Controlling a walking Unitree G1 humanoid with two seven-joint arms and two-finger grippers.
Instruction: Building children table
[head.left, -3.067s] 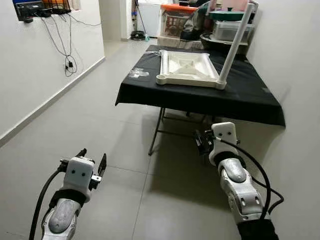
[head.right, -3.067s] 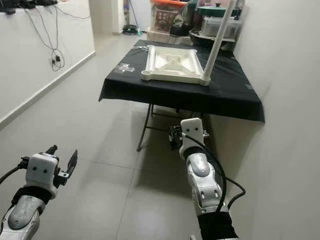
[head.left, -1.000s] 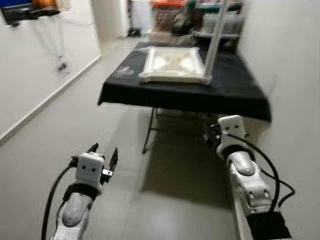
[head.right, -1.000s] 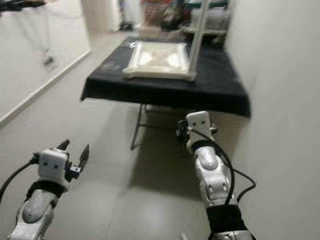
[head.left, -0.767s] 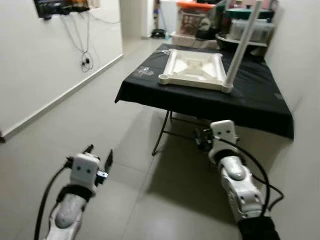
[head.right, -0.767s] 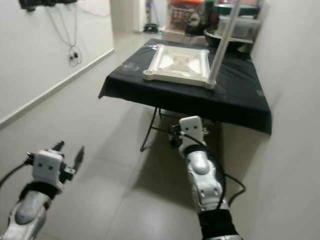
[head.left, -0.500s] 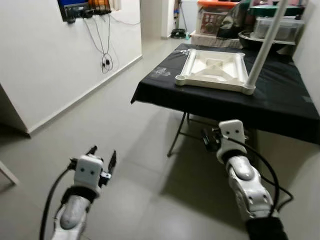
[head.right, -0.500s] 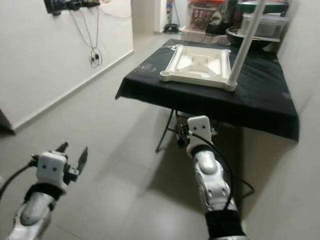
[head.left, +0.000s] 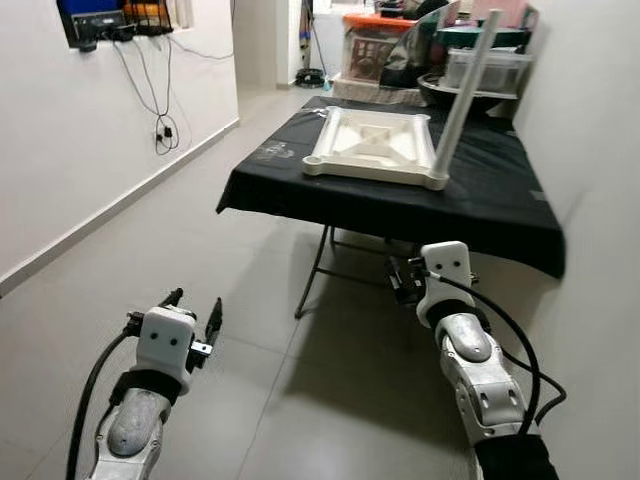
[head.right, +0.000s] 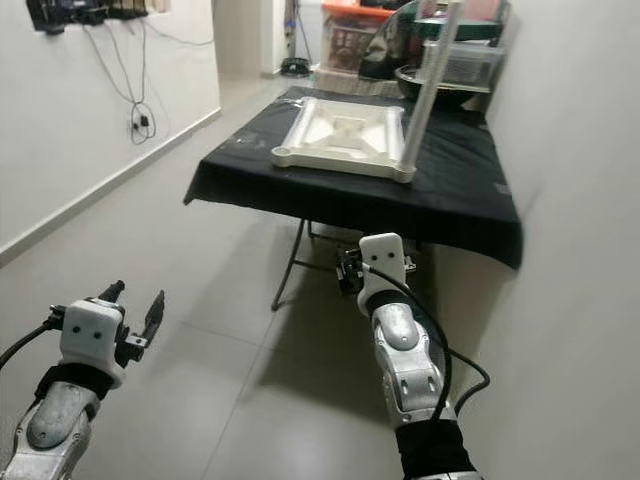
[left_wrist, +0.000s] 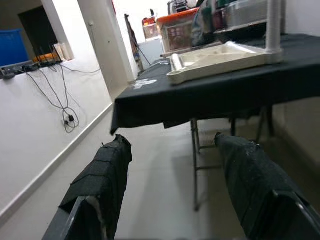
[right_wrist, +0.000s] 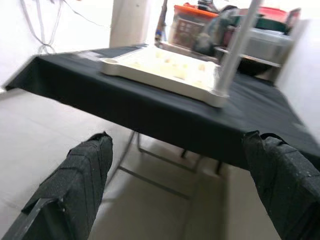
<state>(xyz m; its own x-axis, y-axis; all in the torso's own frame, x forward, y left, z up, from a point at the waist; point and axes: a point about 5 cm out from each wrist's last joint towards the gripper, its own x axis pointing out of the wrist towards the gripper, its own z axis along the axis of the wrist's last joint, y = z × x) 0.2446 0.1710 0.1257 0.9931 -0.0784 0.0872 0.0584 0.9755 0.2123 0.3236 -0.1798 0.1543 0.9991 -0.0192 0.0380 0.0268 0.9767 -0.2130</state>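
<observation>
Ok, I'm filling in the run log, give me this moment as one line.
phase: approach | left gripper: open, empty, low | right gripper: open, empty, facing table | tabletop: upside down on black-clothed table | leg: one fitted, upright

One desk, black-clothed. One white tabletop upside down on it, one leg standing upright at near right corner. Two grippers: left gripper, right gripper, each with two black fingers. One orange-lidded bin behind desk.

Bright, even light; right wrist view slightly blurred, perhaps overexposed.
</observation>
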